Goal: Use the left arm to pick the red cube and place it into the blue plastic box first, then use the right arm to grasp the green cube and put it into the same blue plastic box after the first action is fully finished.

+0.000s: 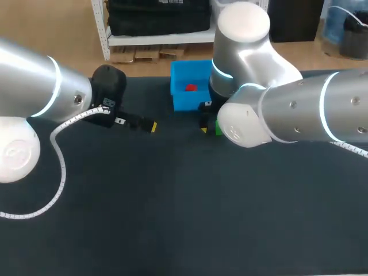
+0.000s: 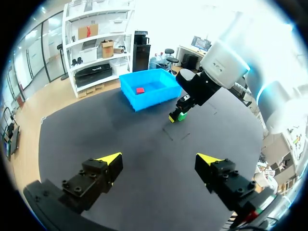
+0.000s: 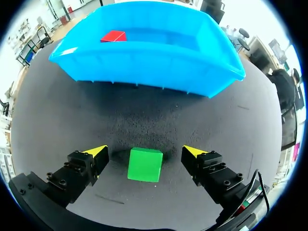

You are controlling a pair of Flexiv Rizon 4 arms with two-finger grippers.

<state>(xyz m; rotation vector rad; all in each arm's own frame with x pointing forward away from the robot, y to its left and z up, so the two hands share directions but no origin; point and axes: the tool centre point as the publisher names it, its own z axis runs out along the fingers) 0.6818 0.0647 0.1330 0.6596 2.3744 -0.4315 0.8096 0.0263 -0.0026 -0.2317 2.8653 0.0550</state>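
Observation:
The red cube (image 1: 190, 88) lies inside the blue plastic box (image 1: 181, 73) at the table's far middle; both wrist views show the red cube (image 3: 113, 36) (image 2: 140, 90) in it. The green cube (image 3: 144, 164) rests on the black table between the open fingers of my right gripper (image 3: 146, 153), untouched by either finger. In the head view my right gripper (image 1: 208, 127) sits just in front of the box, with the green cube (image 1: 218, 127) partly hidden by the arm. My left gripper (image 1: 150, 126) hangs open and empty left of the box; in its own view the left gripper (image 2: 159, 159) has nothing between its fingers.
The black table (image 1: 172, 201) stretches wide in front of both arms. My right arm's bulky elbow (image 1: 247, 121) rises over the table's right half, close to the box. A white cable (image 1: 57, 172) loops off the left arm.

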